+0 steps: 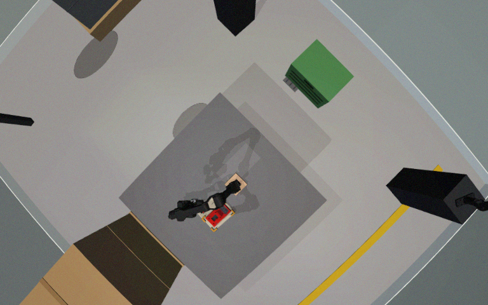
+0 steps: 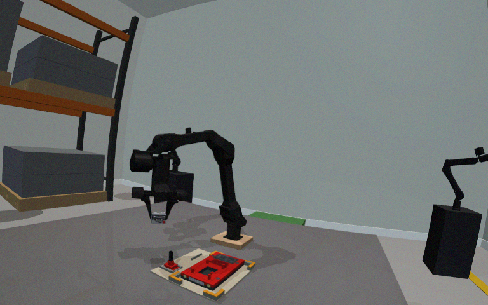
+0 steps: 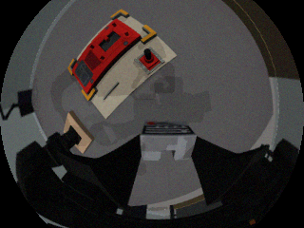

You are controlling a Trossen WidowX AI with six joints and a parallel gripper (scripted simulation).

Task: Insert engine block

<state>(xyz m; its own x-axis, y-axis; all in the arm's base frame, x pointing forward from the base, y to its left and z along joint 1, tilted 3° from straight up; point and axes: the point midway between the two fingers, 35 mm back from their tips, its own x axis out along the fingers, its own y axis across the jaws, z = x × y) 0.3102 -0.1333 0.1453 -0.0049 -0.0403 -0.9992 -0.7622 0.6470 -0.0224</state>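
My gripper (image 2: 158,216) (image 3: 166,137) is shut on the small grey engine block (image 2: 158,218) (image 3: 166,142) and holds it high above the grey mat, to the left of the car body. The red car body (image 1: 217,215) (image 2: 213,269) (image 3: 103,51) lies flat on a beige board (image 2: 190,260) (image 3: 133,83) with orange corner brackets. A dark rectangular opening (image 2: 207,270) (image 3: 112,41) shows in its top. A small red stand with a black post (image 2: 171,262) (image 3: 147,61) sits on the board's left corner. In the top view the arm (image 1: 201,205) hides the gripper and the block.
The arm's base stands on a tan plate (image 2: 231,240) (image 1: 240,182) behind the board. A shelf rack with grey boxes (image 2: 53,172) is at the left. A black pedestal with a camera arm (image 2: 452,239) is at the right. A green box (image 1: 319,74) lies far back.
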